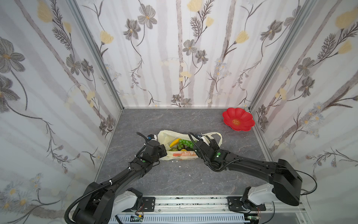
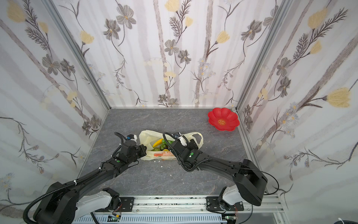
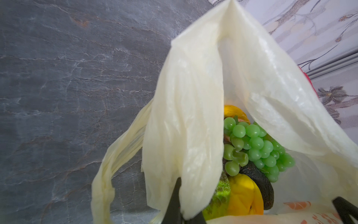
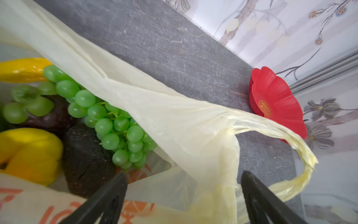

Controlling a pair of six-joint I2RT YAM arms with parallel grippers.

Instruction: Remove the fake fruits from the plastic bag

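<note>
Low, left claw (image 3: 177, 209) pinching plastic bag (image 1: 166, 136), right claw (image 4: 183, 175) spread.

bright, even light | soft shadows | wide-angle edge bending | wrist close-ups blurred

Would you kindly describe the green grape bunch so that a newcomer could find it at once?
Near the middle of the grey stone-patterned tabletop lies a thin pale-yellow plastic bag, its mouth open. Inside, beside a yellow plastic banana, the bunch of small green plastic grapes is the only cluster of many little balls.
</note>
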